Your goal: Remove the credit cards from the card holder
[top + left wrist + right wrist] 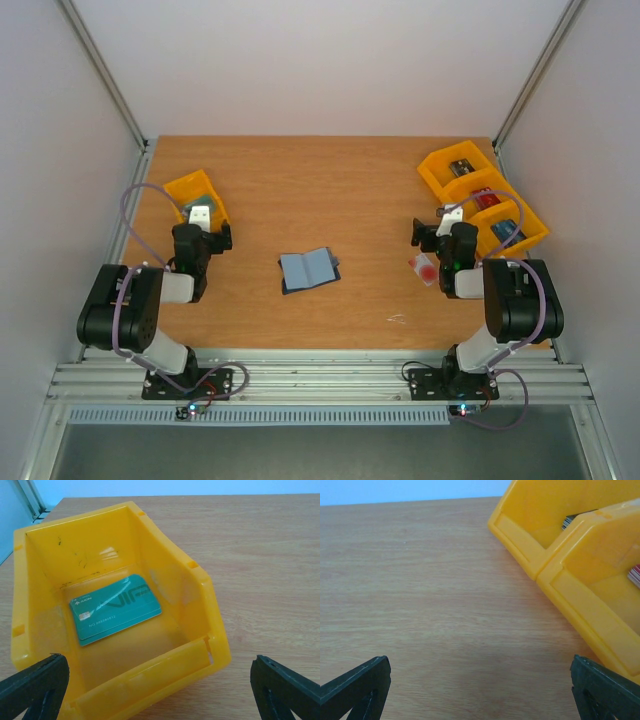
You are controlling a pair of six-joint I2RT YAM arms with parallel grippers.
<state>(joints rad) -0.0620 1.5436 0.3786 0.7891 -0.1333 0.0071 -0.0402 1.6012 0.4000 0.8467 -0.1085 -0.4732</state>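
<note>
- The left pincer [157, 664] is spread wide and pinches nothing. Its two black fingers [35, 686] stand at either side of the near wall of a single yellow bin [210, 605].
- The right pincer [480, 680] is likewise spread wide with nothing in it. It hangs over bare table [430, 595], with a row of yellow bins [555, 555] just to its right.
- A whitish card [425, 268] with a red patch lies flat on the table, just beside the right arm [515, 300], on its inner side.
- The card holder [308, 270] lies near the middle of the table, between the two arms and well apart from both pincers. It is a small dark navy booklet lying open, with its paler grey-blue inner sleeves facing up. From the top view nothing covers it. Whether any cards sit in the sleeves is too small to tell.
- Inside the single yellow bin at the left, a teal card [115, 609] printed "VIP" lies flat on the floor. An edge like a second card shows beneath it.
- Farther off at the right, the three bins of the row run along the table's edge. Each holds small flat items, too small to name in the top view.
</note>
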